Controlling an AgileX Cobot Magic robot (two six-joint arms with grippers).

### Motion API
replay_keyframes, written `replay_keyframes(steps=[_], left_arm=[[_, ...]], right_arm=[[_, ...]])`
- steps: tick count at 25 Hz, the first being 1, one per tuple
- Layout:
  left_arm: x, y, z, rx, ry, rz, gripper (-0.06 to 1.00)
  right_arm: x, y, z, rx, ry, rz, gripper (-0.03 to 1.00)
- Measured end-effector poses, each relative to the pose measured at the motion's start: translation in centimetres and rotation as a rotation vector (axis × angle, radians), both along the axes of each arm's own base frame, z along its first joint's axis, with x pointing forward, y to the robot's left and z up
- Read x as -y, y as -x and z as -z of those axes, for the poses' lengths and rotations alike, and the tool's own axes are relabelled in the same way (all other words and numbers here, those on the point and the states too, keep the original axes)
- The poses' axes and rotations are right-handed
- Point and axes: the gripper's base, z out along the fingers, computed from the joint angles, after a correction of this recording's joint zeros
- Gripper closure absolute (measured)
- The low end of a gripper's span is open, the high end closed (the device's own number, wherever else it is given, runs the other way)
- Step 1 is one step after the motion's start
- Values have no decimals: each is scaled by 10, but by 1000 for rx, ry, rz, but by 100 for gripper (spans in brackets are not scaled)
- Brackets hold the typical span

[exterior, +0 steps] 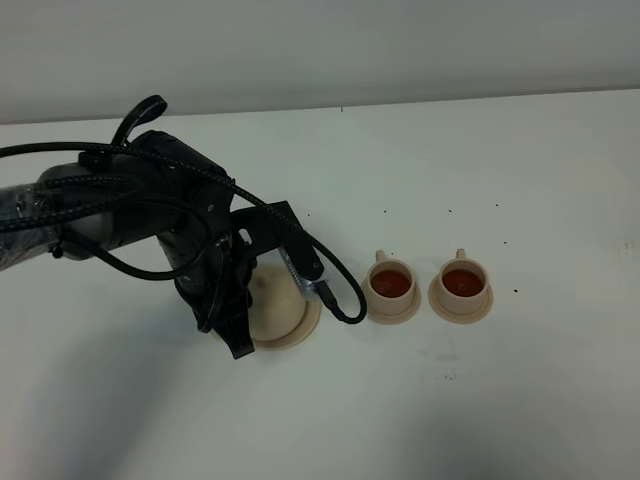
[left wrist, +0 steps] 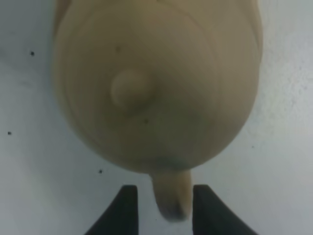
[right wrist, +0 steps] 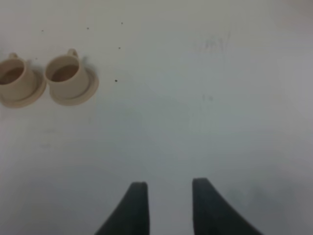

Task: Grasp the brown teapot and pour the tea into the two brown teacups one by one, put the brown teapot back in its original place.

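Observation:
The brown teapot stands on its wide saucer, the original place, left of the cups. In the left wrist view the teapot fills the frame, lid knob up. Its loop handle lies between the fingers of my left gripper with a small gap on each side, so the gripper is open. In the exterior view my left gripper sits at the teapot's left side. The two brown teacups stand on small saucers and hold red-brown tea. My right gripper hangs open over bare table, with the teacups far from it.
The left arm and its cables cover the table left of the teapot. Small dark specks dot the white table. The right arm is outside the exterior high view.

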Motion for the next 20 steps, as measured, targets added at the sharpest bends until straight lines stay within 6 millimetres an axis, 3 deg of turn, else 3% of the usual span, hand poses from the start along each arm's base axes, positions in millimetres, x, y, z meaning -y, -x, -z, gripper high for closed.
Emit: replay_keyframes(steps=[6,11,16,20], left_arm=[[-2,8,-33,64,68,-25,65],[-8,23,-73,120,147,-53,65],[-36,51,-132,259,97,-28,68],[-64,78,-160,365,10,8,71]], right_arm=[[0,0,0,0,0,0,73],[0,0,0,0,0,0,73],[0,0,0,0,0,0,73],[0,0,0,0,0,0,73]])
